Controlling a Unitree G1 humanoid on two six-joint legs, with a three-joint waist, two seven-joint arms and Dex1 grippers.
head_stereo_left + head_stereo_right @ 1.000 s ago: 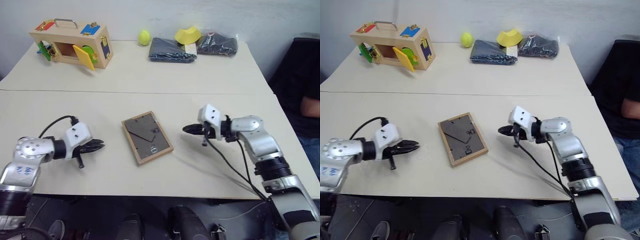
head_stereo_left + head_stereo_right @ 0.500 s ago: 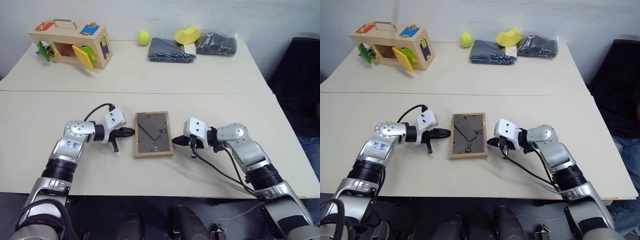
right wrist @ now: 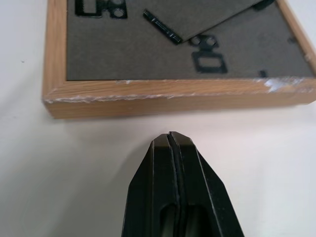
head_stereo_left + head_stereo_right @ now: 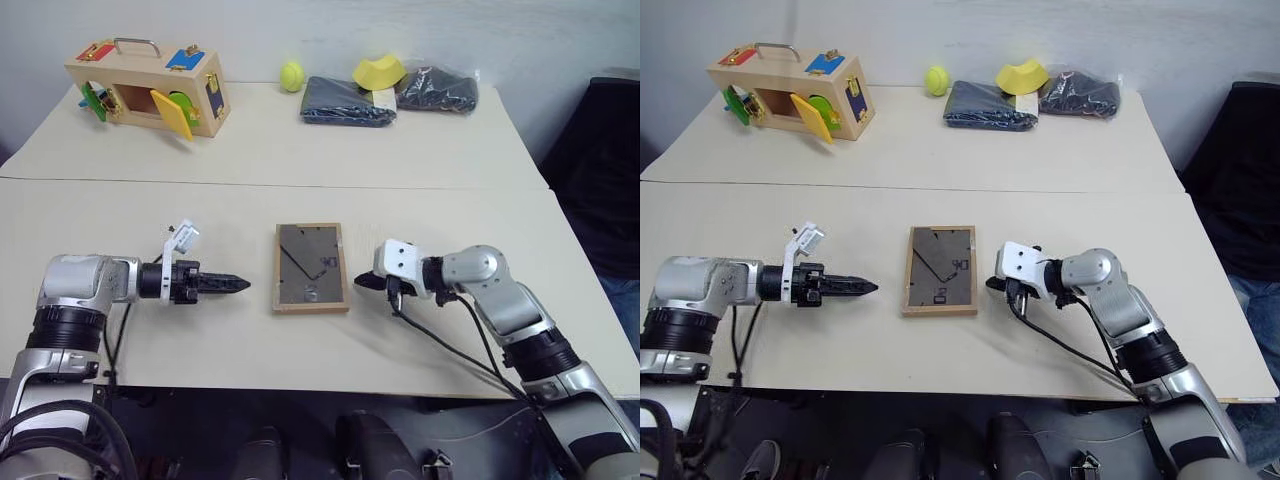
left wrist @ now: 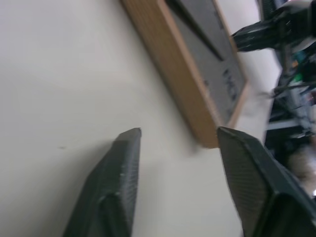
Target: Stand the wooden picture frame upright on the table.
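The wooden picture frame [image 4: 311, 267] lies flat on the table [image 4: 300, 150], dark grey backing and folded stand facing up. My left gripper [image 4: 241, 284] points at its left edge from a short gap away. In the left wrist view its fingers [image 5: 124, 163] stand open, with the frame's [image 5: 197, 84] near corner beyond them and nothing between them. My right gripper [image 4: 360, 283] is shut and empty, its tip just short of the frame's right edge. The right wrist view shows the closed fingertips [image 3: 170, 143] close to the frame's wooden side [image 3: 173, 96].
A wooden box with colourful doors [image 4: 150, 92] stands at the far left. Along the back edge lie a yellow-green ball [image 4: 291, 75], two dark bags [image 4: 345, 100] and a yellow object [image 4: 378, 72]. A seam [image 4: 450, 187] crosses the table. Something dark [image 4: 600, 160] stands past the right edge.
The frame has turned from skewed to square between my grippers. My left gripper came in towards its left edge, rolled over and opened. My right gripper stays shut by the right edge.
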